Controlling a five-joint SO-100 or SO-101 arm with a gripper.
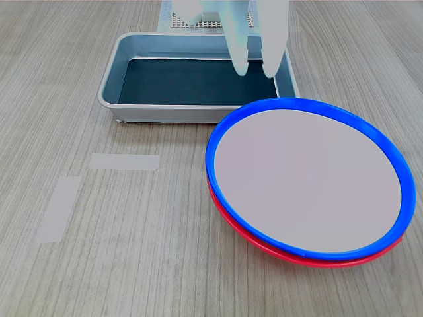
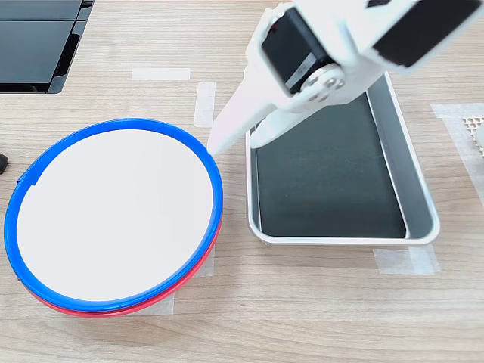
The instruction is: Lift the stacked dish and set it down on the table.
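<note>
1. Two strips of pale tape (image 1: 125, 161) lie on the table (image 1: 132, 264) at the first exterior view's left, one lying crosswise, the other running near to far just left of it and a little nearer the camera.
2. Right of the tape and farther back, a grey metal tray (image 1: 119, 79) sits flat; its dark floor shows nothing in it in both exterior views.
3. Over the tray's far right corner in the first exterior view hangs the white gripper (image 1: 256, 65), its two fingers (image 1: 239, 56) pointing down, their tips a little apart with a clear gap between them and nothing in that gap.
4. In the second exterior view the gripper (image 2: 234, 144) slants down toward that view's left, its tip just beside the blue plate's rim at the tray's left edge; whether it touches the rim I cannot tell.
5. At the first exterior view's right, near the camera, the blue-rimmed plate (image 1: 218, 142) sits stacked on top of a red-rimmed plate (image 1: 317, 261), of which only a red crescent shows along the near edge.
6. The blue-rimmed plate's far edge comes just up to the tray's near right corner.
7. In the second exterior view the same stack sits at the left, blue-rimmed plate (image 2: 215, 181) above, red-rimmed plate (image 2: 113, 311) peeking out below.
8. A black flat object (image 2: 38, 45) fills the second exterior view's far left corner, well apart from the plates.
</note>
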